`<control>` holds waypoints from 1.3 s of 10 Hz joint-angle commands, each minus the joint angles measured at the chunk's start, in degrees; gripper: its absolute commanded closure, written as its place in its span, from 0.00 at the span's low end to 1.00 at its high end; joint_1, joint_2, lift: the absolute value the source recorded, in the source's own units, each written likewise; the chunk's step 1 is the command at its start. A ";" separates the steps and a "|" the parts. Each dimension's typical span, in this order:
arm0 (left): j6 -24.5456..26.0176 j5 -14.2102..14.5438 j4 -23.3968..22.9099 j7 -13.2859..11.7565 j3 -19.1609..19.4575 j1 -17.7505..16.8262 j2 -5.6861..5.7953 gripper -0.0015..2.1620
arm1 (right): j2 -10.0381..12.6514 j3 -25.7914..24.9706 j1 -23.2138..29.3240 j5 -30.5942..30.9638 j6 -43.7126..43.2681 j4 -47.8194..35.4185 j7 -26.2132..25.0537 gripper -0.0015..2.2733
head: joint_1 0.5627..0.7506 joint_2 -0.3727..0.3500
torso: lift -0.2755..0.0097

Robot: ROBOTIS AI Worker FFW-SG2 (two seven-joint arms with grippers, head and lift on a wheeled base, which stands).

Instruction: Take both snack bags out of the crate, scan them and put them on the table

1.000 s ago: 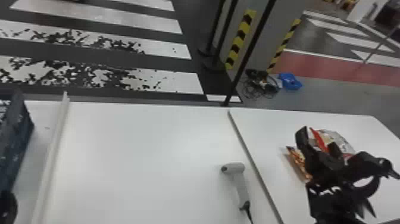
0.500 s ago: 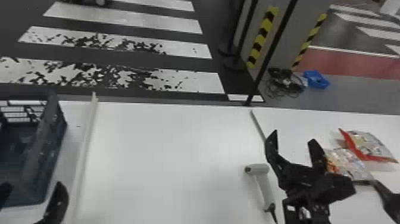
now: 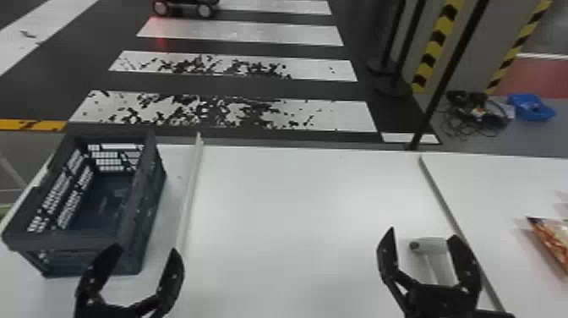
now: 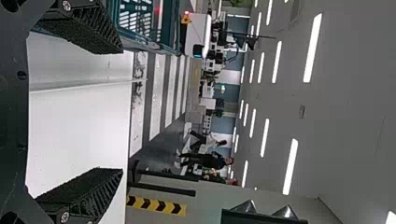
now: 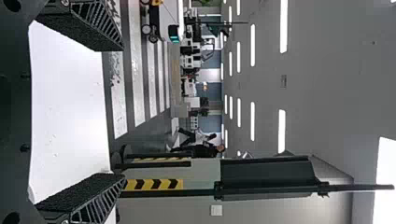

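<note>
In the head view, taking twelve o'clock as straight ahead, the snack bag (image 3: 553, 241) lies on the surface (image 3: 296, 211) at about three o'clock from the right claw (image 3: 422, 234), well apart from it and past the dividing strip (image 3: 443, 207). Its seen edge slants from eleven toward five; the view's border cuts the bag, so its full long axis cannot be told. The right claw is much the nearer, spread, with the scanner (image 3: 439, 266) lying on the surface between its fingers as viewed, ungripped. The left claw (image 3: 143, 249) is spread too, nothing pinched, with the crate (image 3: 67, 239) at about ten from it. This bag's removal looks done; its scanning cannot be judged. Any correction to it would call for the right arm swinging toward three, clear of the scanner.
</note>
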 commanded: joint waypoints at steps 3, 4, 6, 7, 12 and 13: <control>0.66 -1.20 0.17 0.73 -1.37 -0.61 0.53 0.04 | 0.02 3.60 0.64 2.27 0.19 2.07 -1.38 0.01 | 0.70 0.50 | 0.64; 0.66 -1.38 0.26 1.17 -1.63 -1.14 0.70 0.04 | 0.10 3.78 0.64 2.71 0.19 2.25 -1.38 0.01 | 0.70 0.51 | 0.64; 0.66 -1.73 0.44 1.87 -1.72 -1.84 1.23 0.04 | 0.81 3.51 0.64 3.06 0.37 2.60 -1.46 0.01 | 0.70 0.52 | 0.64; 1.19 -1.90 0.70 2.75 -1.55 -2.02 1.32 0.04 | 0.98 3.34 0.55 3.59 0.19 2.51 -1.55 0.01 | 0.70 0.52 | 0.64; 2.59 -2.34 0.26 2.84 -1.99 -1.76 1.32 0.04 | 1.33 2.72 0.55 3.59 0.02 2.33 -1.55 0.01 | 0.70 0.52 | 0.64; 2.59 -2.43 0.26 2.92 -1.99 -1.67 1.32 0.04 | 1.42 2.63 0.55 3.59 -0.16 2.25 -1.55 0.01 | 0.70 0.52 | 0.64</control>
